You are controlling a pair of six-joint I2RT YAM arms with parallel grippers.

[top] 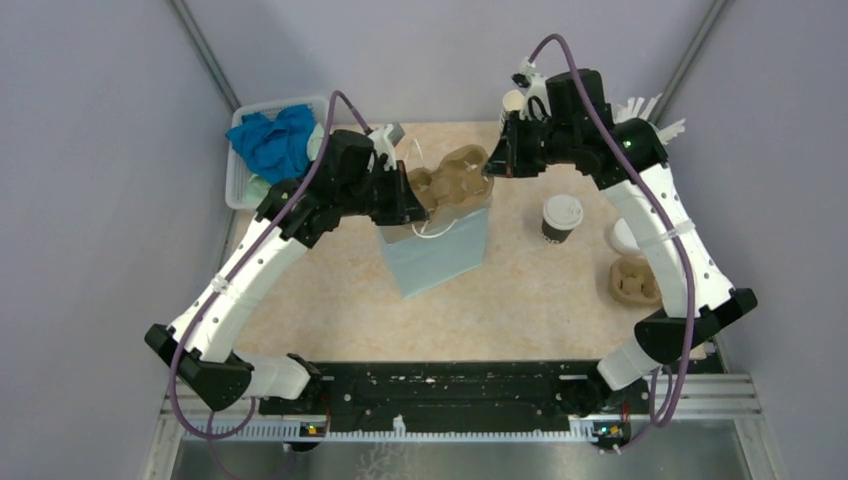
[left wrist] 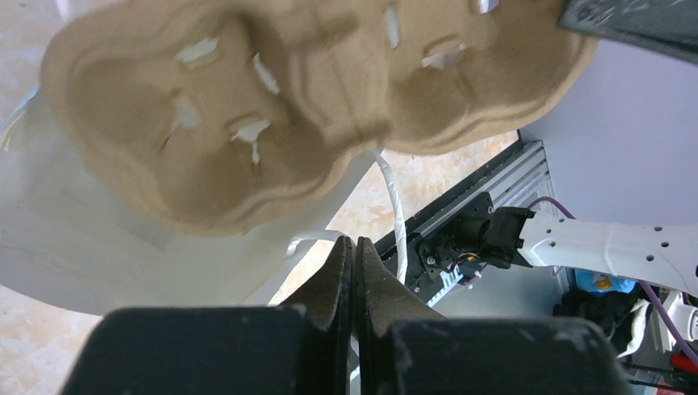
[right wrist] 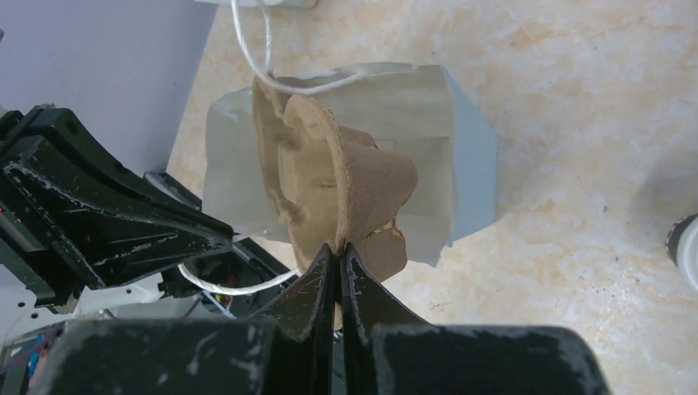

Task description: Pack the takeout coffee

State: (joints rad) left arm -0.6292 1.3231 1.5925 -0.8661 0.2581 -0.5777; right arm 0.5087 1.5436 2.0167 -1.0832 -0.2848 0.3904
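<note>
The takeout coffee [top: 562,217], a dark brown cup with a white sip lid, stands upright on the table right of a light blue paper bag [top: 432,255]; its edge shows in the right wrist view [right wrist: 687,251]. My right gripper [top: 490,165] [right wrist: 338,247] is shut on the rim of a brown pulp cup carrier [top: 455,180] [right wrist: 346,181], which hangs tilted over the bag's mouth [right wrist: 461,148]. My left gripper [top: 412,205] [left wrist: 354,243] is shut at the bag's left rim, with the white cord handle [left wrist: 393,197] at its fingers. The carrier [left wrist: 313,107] fills the left wrist view above the bag [left wrist: 99,247].
A second pulp carrier [top: 635,280] and a loose white lid [top: 625,235] lie at the right, beside my right arm. A stack of lidless cups [top: 512,105] stands at the back. A white bin with blue cloth [top: 275,140] sits at the back left.
</note>
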